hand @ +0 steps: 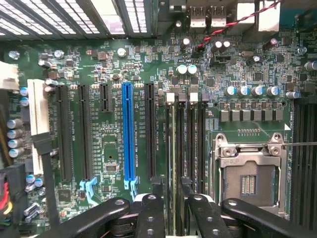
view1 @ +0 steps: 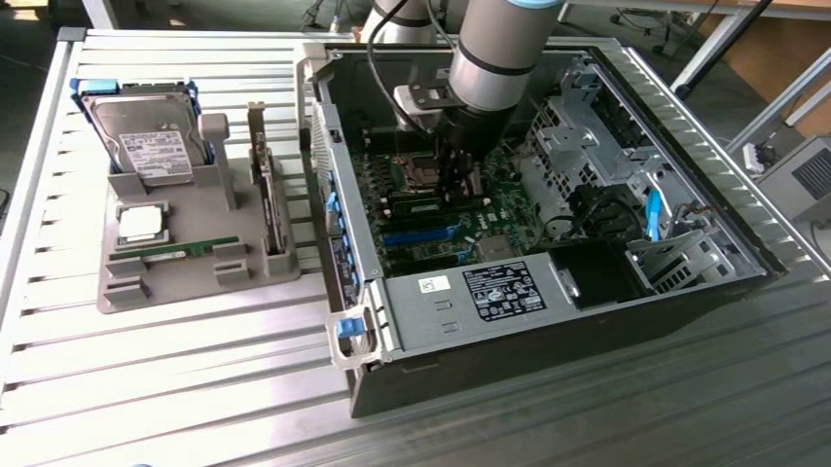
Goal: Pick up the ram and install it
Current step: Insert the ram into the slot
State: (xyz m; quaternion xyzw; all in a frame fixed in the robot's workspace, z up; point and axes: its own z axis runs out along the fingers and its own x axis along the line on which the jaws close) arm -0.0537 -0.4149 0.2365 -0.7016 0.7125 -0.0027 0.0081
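Slatted metal bench (view1: pixel 195 370), open grey computer case (view1: pixel 429 321): black gripper (hand: pixel 171 210) jaws parted, holding nothing, thin green ram stick (hand: pixel 179 163) seated in slot directly beneath fingers.

The arm (view1: pixel 500 49) is a thick grey tube with a black cable alongside; its gripper (view1: pixel 454 175) has black, bolted links.
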